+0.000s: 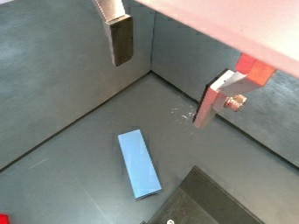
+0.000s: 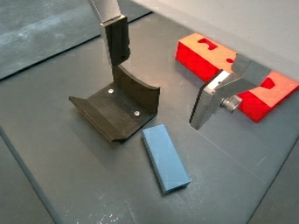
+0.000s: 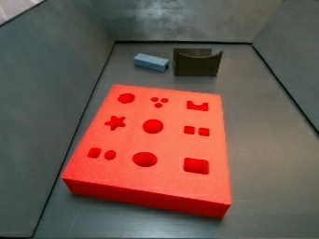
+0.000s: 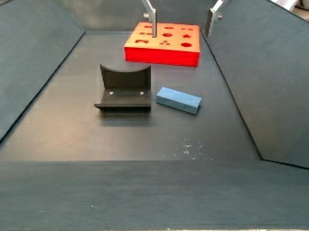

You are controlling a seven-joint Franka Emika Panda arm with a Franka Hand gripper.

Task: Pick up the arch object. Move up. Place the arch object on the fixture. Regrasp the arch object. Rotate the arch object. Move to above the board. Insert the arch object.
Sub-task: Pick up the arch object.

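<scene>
The arch object, a small pale blue block, lies flat on the dark floor in both wrist views (image 1: 139, 163) (image 2: 166, 156) and both side views (image 3: 151, 63) (image 4: 178, 99). It lies right beside the fixture (image 2: 117, 109) (image 4: 125, 87) (image 3: 196, 61), a dark piece with a curved notch. The red board (image 3: 156, 140) (image 4: 163, 42) (image 2: 233, 70) with shaped cutouts lies apart from them. My gripper (image 1: 167, 72) (image 2: 163, 74) (image 4: 183, 11) is open and empty, high above the floor. Nothing is between its fingers (image 1: 121, 39). It is out of view in the side view that looks across the board.
Grey walls enclose the floor on all sides (image 4: 36, 81) (image 3: 75, 56). A corner of the fixture shows in a wrist view (image 1: 211, 206). Small white specks mark the floor (image 4: 187, 147).
</scene>
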